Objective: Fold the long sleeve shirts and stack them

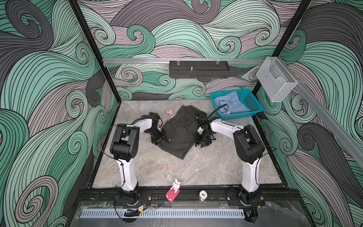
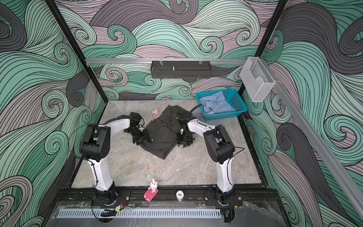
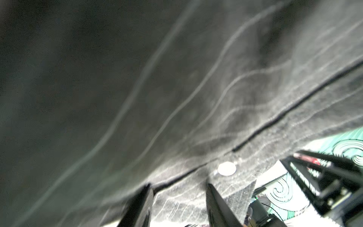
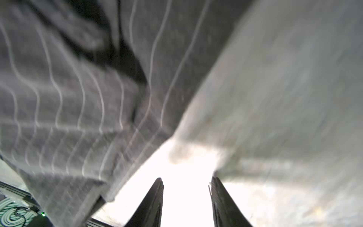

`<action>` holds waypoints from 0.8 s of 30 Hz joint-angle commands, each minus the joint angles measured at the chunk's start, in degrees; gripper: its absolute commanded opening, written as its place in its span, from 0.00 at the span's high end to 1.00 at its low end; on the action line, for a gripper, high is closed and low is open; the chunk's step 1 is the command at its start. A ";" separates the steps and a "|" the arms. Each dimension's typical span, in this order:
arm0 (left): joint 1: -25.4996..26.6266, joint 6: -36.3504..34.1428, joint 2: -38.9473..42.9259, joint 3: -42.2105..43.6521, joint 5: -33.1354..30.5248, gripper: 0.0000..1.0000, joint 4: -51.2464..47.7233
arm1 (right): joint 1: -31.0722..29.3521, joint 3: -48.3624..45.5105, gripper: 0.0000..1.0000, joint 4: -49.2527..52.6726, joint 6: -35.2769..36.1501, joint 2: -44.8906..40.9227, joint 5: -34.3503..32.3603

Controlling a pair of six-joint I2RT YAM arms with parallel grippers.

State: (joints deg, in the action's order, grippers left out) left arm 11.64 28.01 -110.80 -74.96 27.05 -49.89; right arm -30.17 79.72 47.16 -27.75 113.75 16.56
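Flanking the charcoal shirt [image 1: 180,135], left pincer [image 1: 163,140] and right pincer [image 1: 203,143] gape; basket [image 1: 252,103] sits beyond.

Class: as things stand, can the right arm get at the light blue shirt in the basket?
Probably yes. The right end effector is open and empty beside the dark shirt; the light blue shirt lies uncovered in the open-topped basket nearby. Only the basket's near wall needs clearing.

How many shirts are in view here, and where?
2. The dark pinstriped shirt lies spread on the table, near its middle. The light blue shirt sits crumpled in the teal basket at the back right. More could be hidden under it.
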 commanded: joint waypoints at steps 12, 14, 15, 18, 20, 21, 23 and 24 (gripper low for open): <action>7.82 14.82 7.45 4.43 0.47 0.48 12.68 | 4.75 29.41 0.53 -1.59 7.51 13.80 -12.15; 8.78 16.70 6.13 4.85 0.23 0.48 15.58 | 5.24 33.60 0.53 -1.35 7.88 18.14 -11.09; 9.28 17.25 5.06 4.78 0.28 0.48 16.41 | 5.37 35.55 0.52 -1.06 8.12 19.97 -10.44; 10.24 17.22 1.54 4.08 1.00 0.49 16.67 | 5.71 39.52 0.52 0.93 8.75 24.43 -9.85; 10.16 16.25 0.28 4.70 0.81 0.50 16.09 | 5.85 40.68 0.52 3.10 8.85 25.86 -9.37; 9.91 15.09 -0.23 5.03 0.32 0.51 14.89 | 5.92 40.28 0.52 3.94 8.85 25.92 -9.35; 9.17 12.30 -0.48 5.87 -0.67 0.51 12.26 | 6.13 37.11 0.52 4.69 8.89 24.65 -9.11; 8.52 10.72 -0.74 6.20 -1.30 0.51 10.67 | 6.22 34.55 0.52 4.66 8.56 23.57 -8.44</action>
State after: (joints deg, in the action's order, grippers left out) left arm 21.26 41.87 -110.34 -69.97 27.86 -35.16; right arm -24.16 118.06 46.85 -19.70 138.39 7.14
